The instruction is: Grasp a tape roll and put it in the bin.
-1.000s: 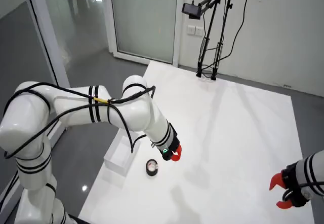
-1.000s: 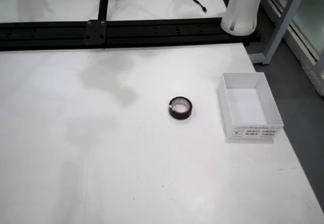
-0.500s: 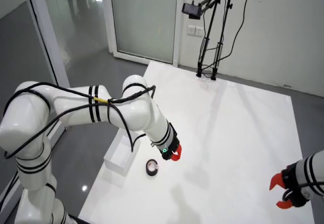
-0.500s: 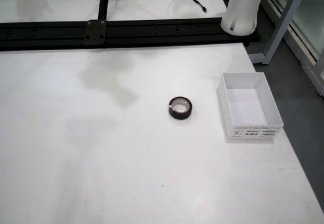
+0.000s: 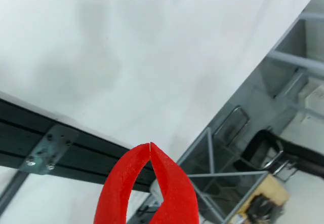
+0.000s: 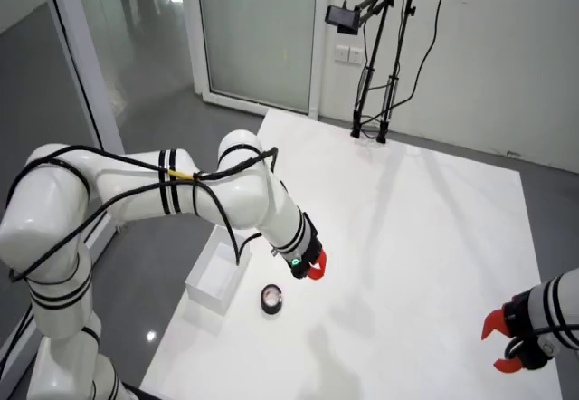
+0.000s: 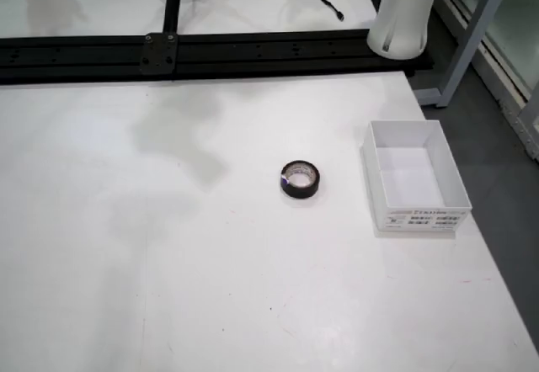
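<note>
- Your end effector (image 6: 313,268) hovers closed and empty above the surface (image 7: 210,288), near the tape roll (image 7: 300,178);
- roll lies flat mid-surface, just beside the edge-side bin (image 7: 416,212), so your carry is short.

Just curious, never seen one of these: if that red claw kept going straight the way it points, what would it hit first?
Probably the bare white table. The red claw hangs closed above it, pointing down and away from the tape roll, which lies nearer the white bin. Depth is hard to judge here.
</note>
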### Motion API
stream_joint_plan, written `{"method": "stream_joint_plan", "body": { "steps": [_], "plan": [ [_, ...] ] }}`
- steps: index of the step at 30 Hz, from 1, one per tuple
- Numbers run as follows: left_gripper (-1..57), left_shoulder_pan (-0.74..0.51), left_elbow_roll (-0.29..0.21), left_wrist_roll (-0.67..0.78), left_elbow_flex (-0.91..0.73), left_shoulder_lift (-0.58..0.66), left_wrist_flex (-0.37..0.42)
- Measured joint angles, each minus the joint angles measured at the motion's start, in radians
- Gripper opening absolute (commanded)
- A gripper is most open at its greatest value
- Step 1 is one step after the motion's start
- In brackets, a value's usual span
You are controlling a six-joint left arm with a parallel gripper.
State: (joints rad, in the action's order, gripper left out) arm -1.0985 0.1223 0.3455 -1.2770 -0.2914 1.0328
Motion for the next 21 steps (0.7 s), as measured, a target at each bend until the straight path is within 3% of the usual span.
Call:
{"method": "stream_joint_plan", "body": {
  "steps": [12,21],
  "plan": [
    [-0.1,0.078,0.026,0.191,-0.002,-0.003,-0.049],
    [5.4,0.133,0.070,0.425,-0.003,-0.047,-0.042]
  ]
}}
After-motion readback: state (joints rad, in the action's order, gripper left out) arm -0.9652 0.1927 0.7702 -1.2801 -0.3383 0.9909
